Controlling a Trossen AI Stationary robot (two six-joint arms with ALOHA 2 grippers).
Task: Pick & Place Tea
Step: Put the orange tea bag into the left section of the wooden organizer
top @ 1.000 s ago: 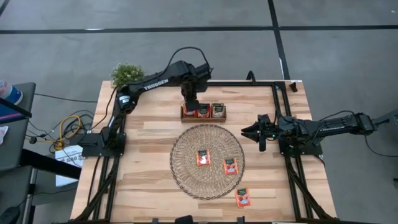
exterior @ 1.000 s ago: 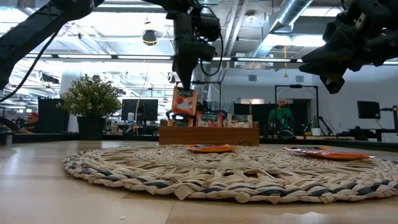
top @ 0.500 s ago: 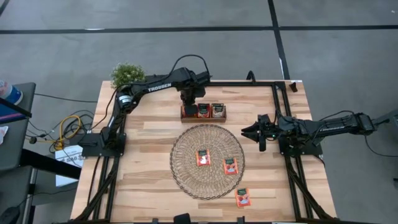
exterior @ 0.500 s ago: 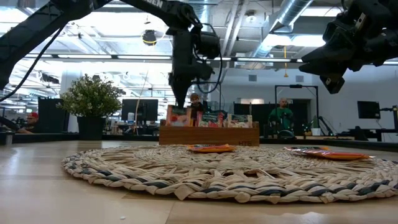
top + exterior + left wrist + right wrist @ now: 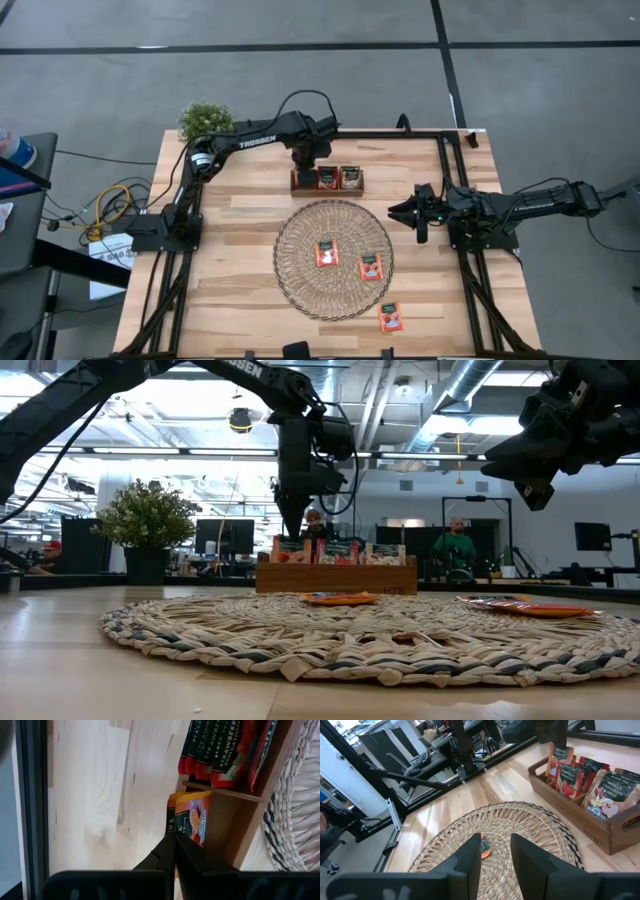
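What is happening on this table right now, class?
The left gripper is shut on an orange tea sachet and has it down in the end compartment of the wooden tray, beside compartments already holding sachets. Two more sachets lie on the woven mat, and one lies on the table just off the mat. The right gripper waits open at the mat's edge, holding nothing.
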